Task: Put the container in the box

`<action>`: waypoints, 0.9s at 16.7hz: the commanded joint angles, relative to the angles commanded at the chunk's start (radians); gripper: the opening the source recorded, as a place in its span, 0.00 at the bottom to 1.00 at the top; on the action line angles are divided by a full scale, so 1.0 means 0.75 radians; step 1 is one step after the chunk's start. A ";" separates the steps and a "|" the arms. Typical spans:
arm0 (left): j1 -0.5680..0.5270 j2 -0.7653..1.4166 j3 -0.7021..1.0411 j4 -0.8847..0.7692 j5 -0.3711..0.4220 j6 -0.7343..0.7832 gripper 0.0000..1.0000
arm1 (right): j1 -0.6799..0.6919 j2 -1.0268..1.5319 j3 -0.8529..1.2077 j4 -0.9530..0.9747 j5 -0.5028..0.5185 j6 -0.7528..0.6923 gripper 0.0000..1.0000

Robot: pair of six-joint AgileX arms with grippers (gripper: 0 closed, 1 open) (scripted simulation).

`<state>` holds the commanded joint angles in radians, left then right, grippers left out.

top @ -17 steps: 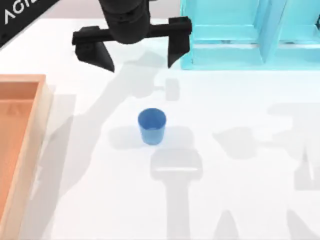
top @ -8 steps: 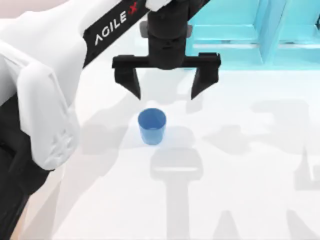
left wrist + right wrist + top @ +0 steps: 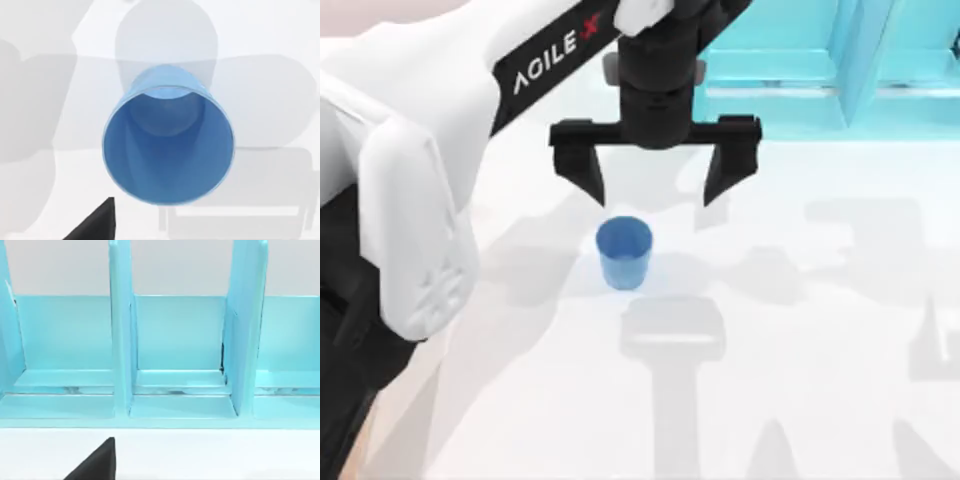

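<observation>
The left arm point(image 3: 410, 200) reaches in from the tabletop's left edge, its white shell covering that side in the top view; white letters on its black part read "AGILE" followed by a red "X". At its end the left gripper point(image 3: 653, 190) hangs with its two dark fingers point(image 3: 582, 170) spread wide apart, holding nothing and touching nothing. The container point(image 3: 623, 252) stands upright on the white tabletop point(image 3: 820, 400) near its middle, just in front of the gripper and a little left of the gap between the fingers. In the left wrist view the container point(image 3: 168, 145) is seen from above, mouth open and round, with a dark fingertip point(image 3: 95, 222) beside it and apart from it. All round the container the tabletop is bare, with open room to the right and toward the near edge. Along the far edge, right of the gripper, stands a cyan shelf unit point(image 3: 820, 70). The right wrist view faces that shelf unit point(image 3: 175, 350) and its upright dividers, with a dark fingertip point(image 3: 95, 462) of the right gripper low in the view; whether that gripper is open or closed I cannot tell.
</observation>
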<state>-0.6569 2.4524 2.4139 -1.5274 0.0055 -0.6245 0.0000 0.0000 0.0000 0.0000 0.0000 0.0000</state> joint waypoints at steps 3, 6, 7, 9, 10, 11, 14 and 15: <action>0.001 -0.018 -0.204 0.179 0.000 0.000 1.00 | 0.000 0.000 0.000 0.000 0.000 0.000 1.00; -0.001 -0.030 -0.416 0.373 0.000 -0.001 1.00 | 0.000 0.000 0.000 0.000 0.000 0.000 1.00; -0.001 -0.033 -0.462 0.419 0.000 -0.001 1.00 | 0.000 0.000 0.000 0.000 0.000 0.000 1.00; -0.001 -0.037 -0.512 0.468 0.000 -0.002 1.00 | 0.000 0.000 0.000 0.000 0.000 0.000 1.00; -0.001 -0.038 -0.516 0.471 0.000 -0.002 1.00 | 0.000 0.000 0.000 0.000 0.000 0.000 1.00; -0.001 -0.038 -0.516 0.471 0.000 -0.002 1.00 | 0.000 0.000 0.000 0.000 0.000 0.000 1.00; -0.001 -0.038 -0.516 0.471 0.000 -0.002 0.92 | 0.000 0.000 0.000 0.000 0.000 0.000 1.00; -0.001 -0.038 -0.516 0.471 0.000 -0.002 0.85 | 0.000 0.000 0.000 0.000 0.000 0.000 1.00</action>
<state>-0.6577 2.4243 2.0271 -1.1738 0.0052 -0.6258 0.0000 0.0000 0.0000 0.0000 0.0000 0.0000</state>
